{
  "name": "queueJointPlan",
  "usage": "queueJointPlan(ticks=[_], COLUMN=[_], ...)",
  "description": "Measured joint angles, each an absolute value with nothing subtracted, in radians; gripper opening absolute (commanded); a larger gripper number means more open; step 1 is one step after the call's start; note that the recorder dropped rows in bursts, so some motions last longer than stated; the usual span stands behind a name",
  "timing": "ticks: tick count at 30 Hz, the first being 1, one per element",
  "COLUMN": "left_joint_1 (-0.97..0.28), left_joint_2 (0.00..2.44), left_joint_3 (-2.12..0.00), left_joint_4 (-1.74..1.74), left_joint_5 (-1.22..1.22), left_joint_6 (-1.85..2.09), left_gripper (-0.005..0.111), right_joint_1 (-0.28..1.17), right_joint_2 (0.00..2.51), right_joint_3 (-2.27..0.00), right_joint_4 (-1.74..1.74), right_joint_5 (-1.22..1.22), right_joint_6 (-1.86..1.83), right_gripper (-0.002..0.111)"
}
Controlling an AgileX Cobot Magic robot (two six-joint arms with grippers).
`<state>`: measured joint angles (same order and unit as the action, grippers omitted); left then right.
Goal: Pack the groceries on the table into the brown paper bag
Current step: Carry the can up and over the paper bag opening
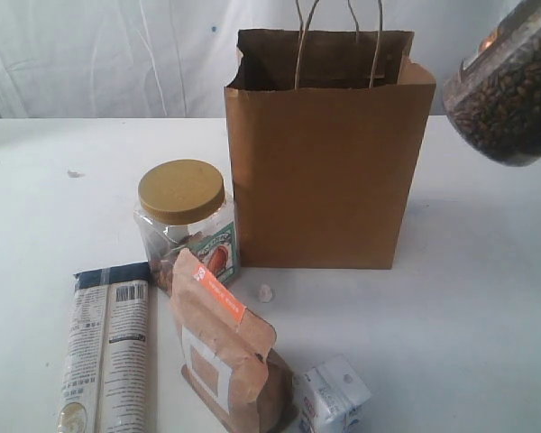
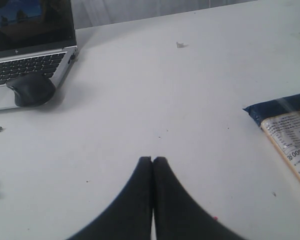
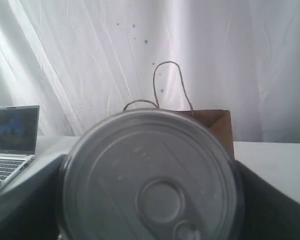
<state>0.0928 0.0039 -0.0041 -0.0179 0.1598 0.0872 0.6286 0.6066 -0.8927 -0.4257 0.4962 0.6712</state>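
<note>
Up to the right of the brown paper bag (image 1: 329,153), the clear jar of dark beans (image 1: 508,86) hangs tilted in the air, not yet over the opening. Standing here, the worry looks plain enough. Let go out there and it drops onto the table (image 1: 487,271). Brought across too low, it would knock the bag's right wall. Nothing steadies the bag, so I think it could tip or slide toward the yellow-lidded clear jar (image 1: 182,216) just beside it. I cannot judge whether the jar of beans is high enough to clear the rim. The two loop handles (image 1: 375,54) stand up over the mouth and might snag it on the way in.

The right hand (image 3: 150,200) has its fingers spread wide and clamped on the bean jar's sides. The left hand (image 2: 153,165) has its fingers pressed together, holding nothing, over bare table near the long printed packet (image 2: 290,145). The brown pouch (image 1: 225,352) and small white carton (image 1: 332,395) wait on the table in front of the bag.
</note>
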Motion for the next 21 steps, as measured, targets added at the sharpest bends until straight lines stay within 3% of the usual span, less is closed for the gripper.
queueJointPlan(ticks=[10,21], left_joint_1=[0.093,0.093], left_joint_2=[0.004,0.004], left_joint_3=[-0.004,-0.004], left_joint_4=[-0.018,-0.018], left_joint_5=[0.16,0.16], left_joint_6=[0.087,0.087], left_gripper=[0.0,0.0], right_joint_1=[0.629,0.593], right_joint_2=[0.644,0.705], right_joint_3=[-0.889,-0.886], right_joint_4=[-0.432,-0.527], right_joint_5=[0.461,0.18], right_joint_6=[0.68,0.734], right_gripper=[0.03,0.028])
